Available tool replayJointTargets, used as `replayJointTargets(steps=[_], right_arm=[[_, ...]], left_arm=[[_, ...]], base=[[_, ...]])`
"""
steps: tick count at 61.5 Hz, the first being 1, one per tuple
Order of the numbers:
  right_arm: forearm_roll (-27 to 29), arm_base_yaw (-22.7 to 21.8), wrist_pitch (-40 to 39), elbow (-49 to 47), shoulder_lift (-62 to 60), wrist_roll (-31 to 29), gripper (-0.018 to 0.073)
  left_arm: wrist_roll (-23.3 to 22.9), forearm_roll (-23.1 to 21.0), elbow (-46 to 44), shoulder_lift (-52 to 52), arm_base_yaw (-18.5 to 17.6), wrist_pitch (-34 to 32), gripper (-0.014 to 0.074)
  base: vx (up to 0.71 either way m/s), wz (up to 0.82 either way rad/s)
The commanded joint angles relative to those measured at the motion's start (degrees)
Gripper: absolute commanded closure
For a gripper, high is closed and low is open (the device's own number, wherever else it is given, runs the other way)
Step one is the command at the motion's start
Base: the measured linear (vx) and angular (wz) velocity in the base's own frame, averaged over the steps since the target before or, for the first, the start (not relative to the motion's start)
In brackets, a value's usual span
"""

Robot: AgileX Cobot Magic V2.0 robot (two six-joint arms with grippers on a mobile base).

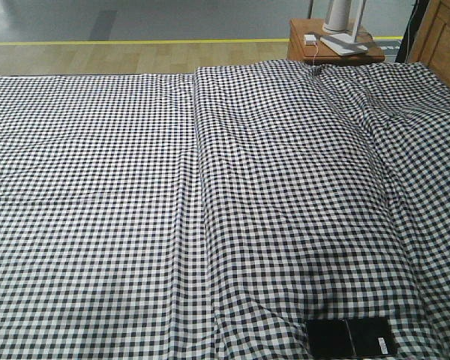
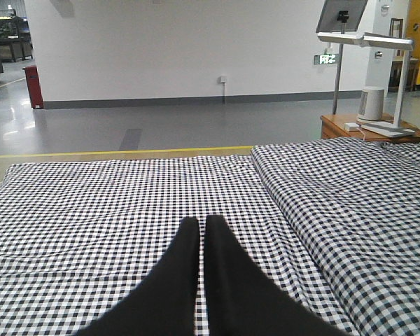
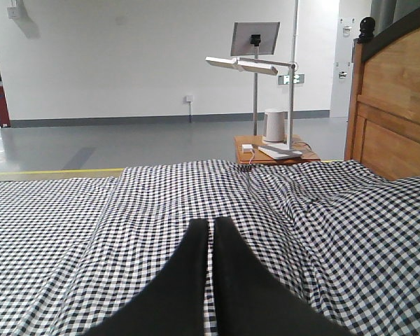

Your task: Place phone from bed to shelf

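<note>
Left end effector (image 2: 201,222): both black fingers pressed together, nothing btwn them, pointing out level over the left half of the bed (image 1: 97,187). No phone in its wrist view, only check cover on the bed.

Right end effector (image 3: 211,224): same, fingers tight together, empty, over the right half w/ the wooden headboard (image 3: 395,119) off to its right.

Phone (image 1: 351,337) shows only in the front view. It lies flat on the cover at bottom right, close to the nr edge, seam across its middle, small white sticker toward its right end. Neither arm shows in that view, so neither is touching it.

Far right, beyond the bed, a nightstand (image 1: 300,51); likely the target shelf. It shows in all views.

Step, as I read it: very start, reach not begun. Pickup, carry and placing are all left to do.

Next move prob. falls to the right arm, since the phone lies on that side. It would need to spread the fingers, pull back toward the nr edge and come down over the slab. Phone is thin and flat on soft cloth, so the fingers likely must press into the cover to catch its long edges.
</note>
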Motion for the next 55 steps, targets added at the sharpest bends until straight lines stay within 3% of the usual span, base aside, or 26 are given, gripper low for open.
replayJointTargets(steps=[1,55], right_arm=[[-0.65,-0.10,-4.32,0.43,-0.72,-0.57,0.0564],[-0.65,-0.10,-4.32,0.43,-0.72,-0.57,0.0564]], left_arm=[[-0.50,-0.56,-1.43,-0.40,-0.20,-4.12,0.0595],[-0.50,-0.56,-1.43,-0.40,-0.20,-4.12,0.0595]], base=[[0.00,0.00],[0.00,0.00]])
